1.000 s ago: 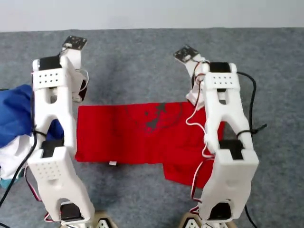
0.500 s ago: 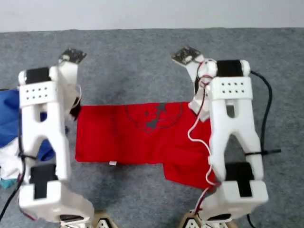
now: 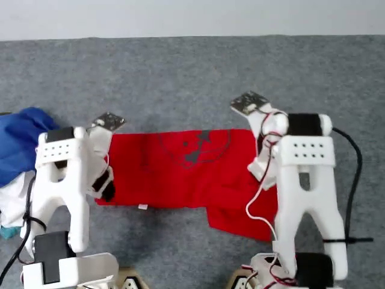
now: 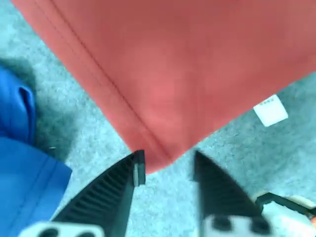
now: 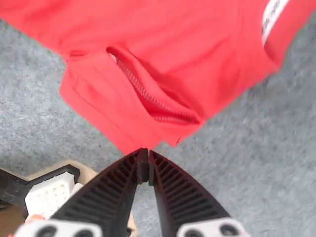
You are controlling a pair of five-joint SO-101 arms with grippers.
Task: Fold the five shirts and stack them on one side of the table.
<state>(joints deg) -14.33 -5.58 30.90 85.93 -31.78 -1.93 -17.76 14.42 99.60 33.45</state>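
Red cotton spreads across the middle of the high view: the red shirt [image 3: 186,171] lies flat on the grey tabletop [image 3: 180,78], folded into a wide band, with a dark print [image 3: 195,147] near its upper edge. One sleeve [image 3: 237,220] juts out toward the lower right. A small white label [image 3: 142,207] pokes out along the shirt's lower edge.

At the left edge of the frame a blue shirt [image 3: 21,141] sits crumpled on top of some white cloth [image 3: 12,205], just beside the red shirt's left end.

The left arm stands at the lower left of the frame. In its wrist view the left gripper [image 4: 165,160] is spread apart, one finger on either side of the red shirt's corner, and grips nothing.

The right arm stands at the lower right, bent over the shirt's right end. Its right gripper [image 5: 145,160] is pressed closed, the tips meeting right at the edge of the red fabric. Whether any cloth is pinched between them cannot be told.
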